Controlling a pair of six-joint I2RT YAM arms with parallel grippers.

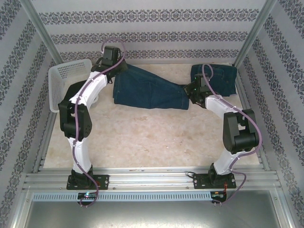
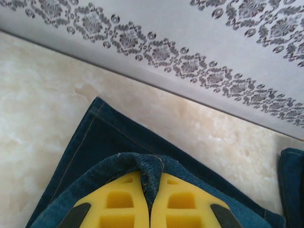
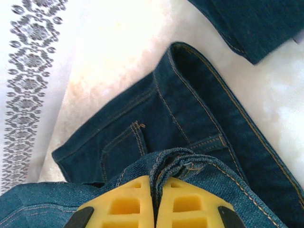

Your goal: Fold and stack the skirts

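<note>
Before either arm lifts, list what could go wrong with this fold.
1. The left gripper and right gripper each pinch only a small bunched edge of the denim skirt; it could slip free during a lift.
2. The other denim piece lies close beside the right gripper; dragging might snag or unfold it.
3. The left arm's elbow sits near the basket and may knock it.

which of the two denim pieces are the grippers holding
The larger denim piece spread mid-table: the left gripper pinches its far left edge, the right gripper its right end. The smaller denim piece lies unheld at the far right.
</note>
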